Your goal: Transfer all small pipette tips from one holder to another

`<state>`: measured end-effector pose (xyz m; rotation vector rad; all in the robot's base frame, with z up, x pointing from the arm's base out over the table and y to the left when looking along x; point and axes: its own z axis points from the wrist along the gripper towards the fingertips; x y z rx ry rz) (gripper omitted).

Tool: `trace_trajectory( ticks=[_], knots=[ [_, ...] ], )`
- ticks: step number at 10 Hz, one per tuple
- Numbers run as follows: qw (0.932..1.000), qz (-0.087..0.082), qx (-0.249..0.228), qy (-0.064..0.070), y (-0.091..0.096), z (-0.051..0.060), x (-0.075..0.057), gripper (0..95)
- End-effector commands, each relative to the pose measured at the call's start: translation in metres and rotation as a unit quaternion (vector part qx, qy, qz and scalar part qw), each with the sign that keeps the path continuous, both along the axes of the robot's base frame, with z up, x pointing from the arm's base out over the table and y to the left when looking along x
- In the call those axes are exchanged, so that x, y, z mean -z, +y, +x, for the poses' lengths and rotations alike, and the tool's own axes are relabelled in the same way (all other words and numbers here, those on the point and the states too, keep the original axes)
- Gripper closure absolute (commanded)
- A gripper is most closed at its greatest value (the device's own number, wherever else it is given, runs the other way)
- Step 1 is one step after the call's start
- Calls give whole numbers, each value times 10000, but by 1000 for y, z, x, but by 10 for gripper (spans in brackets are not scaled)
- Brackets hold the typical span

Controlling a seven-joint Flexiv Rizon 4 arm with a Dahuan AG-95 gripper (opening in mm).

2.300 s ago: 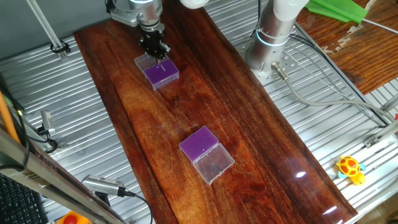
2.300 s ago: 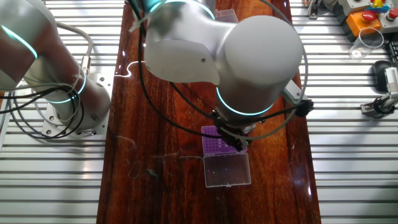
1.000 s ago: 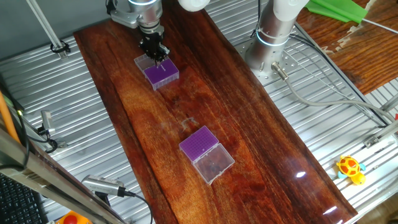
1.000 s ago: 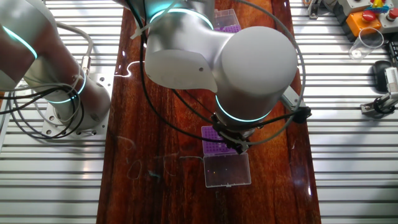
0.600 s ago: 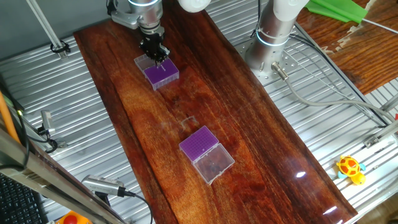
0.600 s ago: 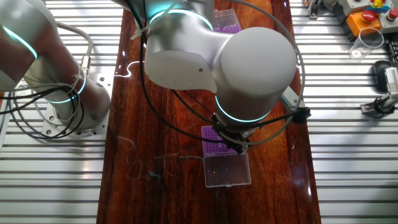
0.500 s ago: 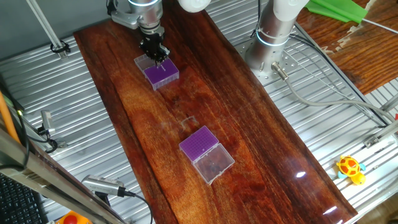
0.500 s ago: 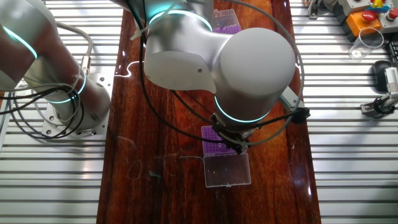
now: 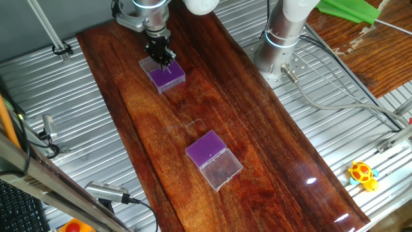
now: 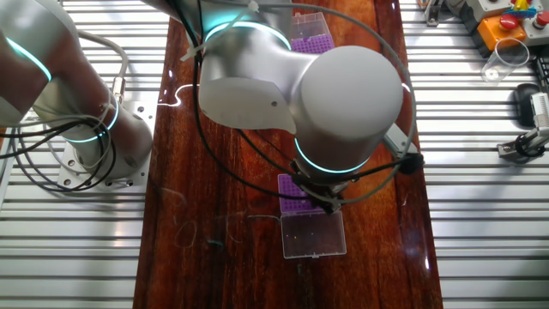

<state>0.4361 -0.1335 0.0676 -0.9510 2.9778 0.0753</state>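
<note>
A long dark wooden board [image 9: 257, 129] is laid across a ribbed metal table [image 9: 77, 116]. A yellow turtle toy [image 9: 362, 175] is seen near the table's edge, and a clear cup [image 10: 503, 58] (apparently plastic) is set beside an orange box with buttons [image 10: 506, 24].

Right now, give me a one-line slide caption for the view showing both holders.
Black two-finger gripper poised over far purple tip holder; near purple holder unattended.

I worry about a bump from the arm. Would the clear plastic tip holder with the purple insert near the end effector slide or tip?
The clear plastic holder with the purple insert looks small and thin-walled, so probably light. On the glossy wooden board it would likely slide rather than tip, being low and flat.
</note>
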Motion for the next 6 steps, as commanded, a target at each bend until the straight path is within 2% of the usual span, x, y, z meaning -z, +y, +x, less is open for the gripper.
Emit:
trace_trajectory(
  ticks=[1, 4, 6],
  knots=[
    [10000, 14, -16, 4, 0, -1, -1, 760],
    [10000, -5, 55, 35, 4, -1, -1, 760],
    [9997, -54, 214, 67, 24, 2, -4, 760]
  ],
)
